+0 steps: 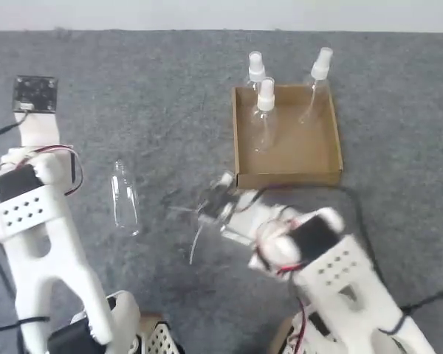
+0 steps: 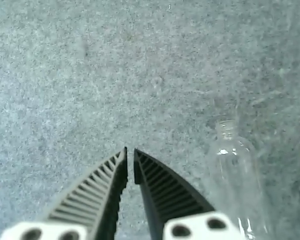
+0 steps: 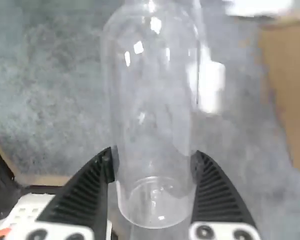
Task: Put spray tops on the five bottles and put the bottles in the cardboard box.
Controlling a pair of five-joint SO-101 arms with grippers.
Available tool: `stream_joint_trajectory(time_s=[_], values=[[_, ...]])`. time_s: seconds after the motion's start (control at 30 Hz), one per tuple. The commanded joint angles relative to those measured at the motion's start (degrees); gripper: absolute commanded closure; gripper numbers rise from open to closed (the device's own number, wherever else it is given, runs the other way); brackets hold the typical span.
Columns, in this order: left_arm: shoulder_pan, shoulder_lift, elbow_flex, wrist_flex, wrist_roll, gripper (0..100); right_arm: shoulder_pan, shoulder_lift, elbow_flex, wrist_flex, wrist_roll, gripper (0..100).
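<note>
Three capped bottles: clear and upright, each with a white spray top. One (image 1: 264, 118) stands inside the cardboard box (image 1: 288, 179), in its left half. One (image 1: 310, 103) stands toward the box's far right corner. One (image 1: 255, 74) is at the far wall, and I cannot tell whether it stands inside or just behind.
One loose bottle (image 1: 125, 198): it lies on its side on the counter (image 1: 133, 88), well to the left of the box. Its neck is bare and points away from the arms. It touches nothing else.
One held bottle (image 3: 150, 100): clear, with its base end clamped between two ribbed black fingers (image 3: 95, 180). In the high view it is a blur just in front of the box's near left corner. A white smear sits at its far end, too blurred to name.
State of right end effector (image 3: 152, 165): closed around the held bottle, one finger on each side of the lower body. The box wall shows near it in the right wrist view.
State of left end effector (image 2: 130, 152): the jaws are drawn together with only a sliver between the tips, and they grip nothing. It hangs over bare grey cover, with the loose bottle just beside it and not touching.
Surface: the counter is covered in a grey, carpet-like material.
</note>
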Motion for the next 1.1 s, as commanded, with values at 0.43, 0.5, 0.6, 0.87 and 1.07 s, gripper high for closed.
stream_joint_trajectory(time_s=[0.43,0.5,0.6,0.87,1.07], values=[[15.91,-0.44,-2.59,6.33,2.99,99,50.59,8.84,-17.58,3.47,12.22,90.9],[19.6,-0.44,-2.51,7.3,4.75,99,57.01,12.97,-17.58,-0.84,13.71,90.9],[25.76,-0.35,-1.89,8.09,5.54,99,64.66,20.79,-17.76,-7.34,15.12,90.9],[39.82,-0.26,2.95,3.43,10.2,94,75.56,39.34,-17.85,-27.65,14.07,90.9],[44.66,0.44,4.7,-0.62,11.16,87,76.88,47.16,-17.76,-38.02,11.25,90.8]])
